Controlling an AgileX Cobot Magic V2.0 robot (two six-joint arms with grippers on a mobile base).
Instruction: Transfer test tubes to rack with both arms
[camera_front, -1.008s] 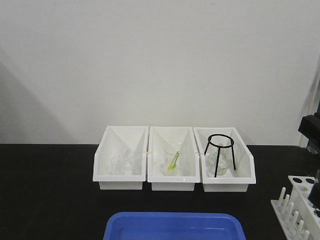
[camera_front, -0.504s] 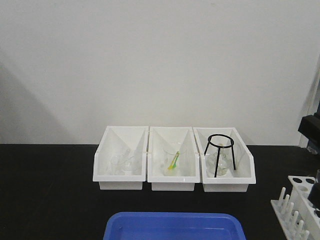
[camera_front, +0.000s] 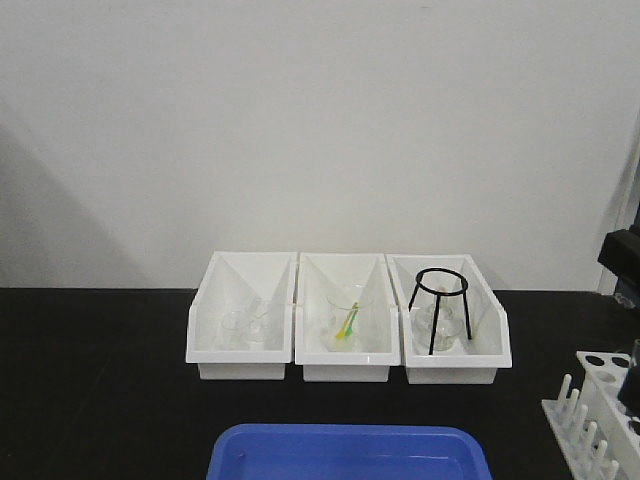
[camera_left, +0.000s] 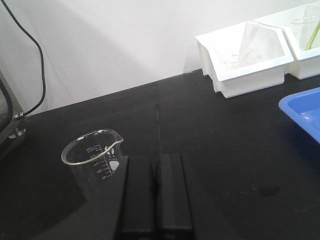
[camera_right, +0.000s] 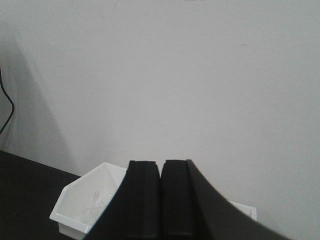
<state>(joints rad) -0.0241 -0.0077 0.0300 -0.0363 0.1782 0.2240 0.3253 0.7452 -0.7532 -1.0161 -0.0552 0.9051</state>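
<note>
Nothing has moved; rack (camera_front: 605, 415) sits apart from both closed jaws.

Black table (camera_front: 90, 380), three white bins (camera_front: 345, 315), blue tray (camera_front: 345, 452), rack (camera_front: 600, 415), seemingly empty beaker (camera_left: 95, 160)

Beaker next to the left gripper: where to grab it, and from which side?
The beaker stands upright on the table with its mouth open. Probably best to come from above and pinch the straight wall at the rim, one finger inside and one outside, on the side away from the spout. The flared lip should help stop slipping. The left gripper is shut beside it and must open first.
</note>
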